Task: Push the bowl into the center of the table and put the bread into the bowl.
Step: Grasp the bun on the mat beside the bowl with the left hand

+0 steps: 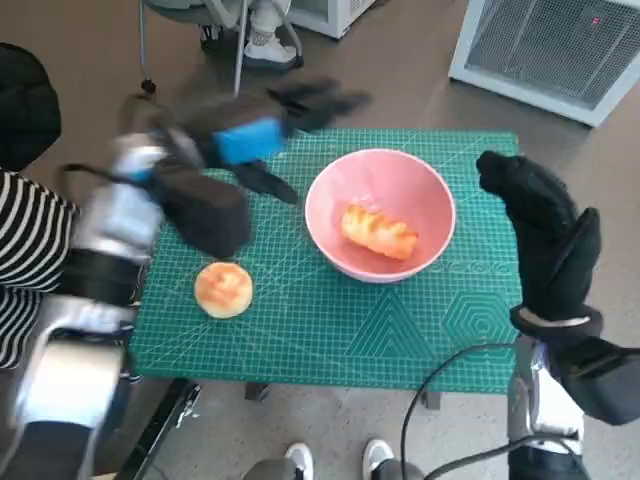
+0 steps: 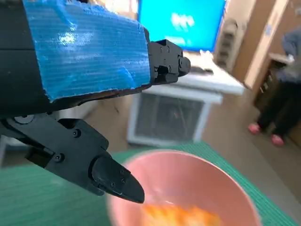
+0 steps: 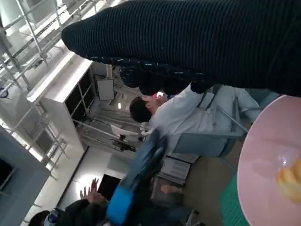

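One bread [image 1: 379, 230] lies in the pink bowl [image 1: 330, 195]; the left hand [image 1: 262, 135] hovers released beside the bowl, the right hand [image 1: 545, 225] released opposite.

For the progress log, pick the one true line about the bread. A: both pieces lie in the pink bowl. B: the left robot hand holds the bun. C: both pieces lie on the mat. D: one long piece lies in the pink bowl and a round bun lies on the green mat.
D: the long bread lies inside the pink bowl, while the round bun sits on the green mat, clear of the left robot hand.
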`<state>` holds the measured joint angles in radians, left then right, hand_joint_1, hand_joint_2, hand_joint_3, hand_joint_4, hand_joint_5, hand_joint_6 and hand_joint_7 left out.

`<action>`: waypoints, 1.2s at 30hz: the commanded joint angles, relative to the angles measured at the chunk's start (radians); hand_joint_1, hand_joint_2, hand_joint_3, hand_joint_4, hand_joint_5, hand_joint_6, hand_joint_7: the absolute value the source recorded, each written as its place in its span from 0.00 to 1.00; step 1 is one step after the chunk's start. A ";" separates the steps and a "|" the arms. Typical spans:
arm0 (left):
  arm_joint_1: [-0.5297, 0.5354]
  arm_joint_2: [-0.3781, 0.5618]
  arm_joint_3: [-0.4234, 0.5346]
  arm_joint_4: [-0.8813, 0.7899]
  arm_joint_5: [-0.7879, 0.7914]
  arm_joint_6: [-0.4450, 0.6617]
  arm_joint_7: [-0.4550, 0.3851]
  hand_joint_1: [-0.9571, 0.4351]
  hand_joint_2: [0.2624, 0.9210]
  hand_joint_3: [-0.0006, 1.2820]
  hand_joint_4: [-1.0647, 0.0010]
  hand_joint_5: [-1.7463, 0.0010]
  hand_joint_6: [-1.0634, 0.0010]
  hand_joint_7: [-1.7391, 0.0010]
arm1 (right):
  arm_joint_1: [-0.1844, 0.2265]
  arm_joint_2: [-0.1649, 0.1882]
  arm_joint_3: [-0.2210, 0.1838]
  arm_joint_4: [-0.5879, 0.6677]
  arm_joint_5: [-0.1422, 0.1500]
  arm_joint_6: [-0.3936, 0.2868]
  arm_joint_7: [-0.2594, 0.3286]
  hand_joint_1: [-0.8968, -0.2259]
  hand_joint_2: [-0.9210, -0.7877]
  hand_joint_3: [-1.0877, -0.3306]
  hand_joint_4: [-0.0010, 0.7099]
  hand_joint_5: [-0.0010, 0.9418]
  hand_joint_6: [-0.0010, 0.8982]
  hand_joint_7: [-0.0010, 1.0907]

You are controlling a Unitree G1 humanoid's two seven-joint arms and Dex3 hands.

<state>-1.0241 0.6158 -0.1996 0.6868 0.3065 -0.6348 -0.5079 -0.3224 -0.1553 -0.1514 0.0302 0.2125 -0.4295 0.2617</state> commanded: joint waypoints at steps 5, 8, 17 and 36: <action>0.167 0.146 0.077 -0.178 -0.035 -0.015 -0.032 0.33 0.85 0.02 1.00 1.00 0.94 0.98 | 0.030 -0.001 0.006 -0.019 -0.017 0.018 -0.011 0.17 0.00 0.41 0.27 0.00 0.06 0.49; 0.231 0.190 0.105 -0.231 -0.048 -0.013 -0.037 0.31 0.85 0.02 1.00 1.00 0.94 0.97 | 0.029 0.000 0.008 -0.016 -0.017 0.014 -0.009 0.17 0.00 0.41 0.27 0.00 0.06 0.49; 0.340 0.248 0.139 -0.282 -0.146 0.013 -0.140 0.36 0.73 0.00 0.93 0.98 0.86 0.94 | 0.018 -0.001 0.007 0.007 -0.003 0.003 0.006 0.16 0.00 0.41 0.27 0.00 0.06 0.49; 0.385 0.177 0.065 -0.212 -0.049 0.143 -0.151 0.42 0.69 0.00 0.89 1.00 0.85 0.96 | 0.006 -0.003 0.013 0.044 0.025 -0.010 0.043 0.16 0.00 0.42 0.27 0.00 0.07 0.48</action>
<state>-0.6500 0.8162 -0.1072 0.4540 0.2152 -0.5021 -0.6835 -0.3285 -0.1545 -0.1435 0.0627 0.2316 -0.4493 0.2931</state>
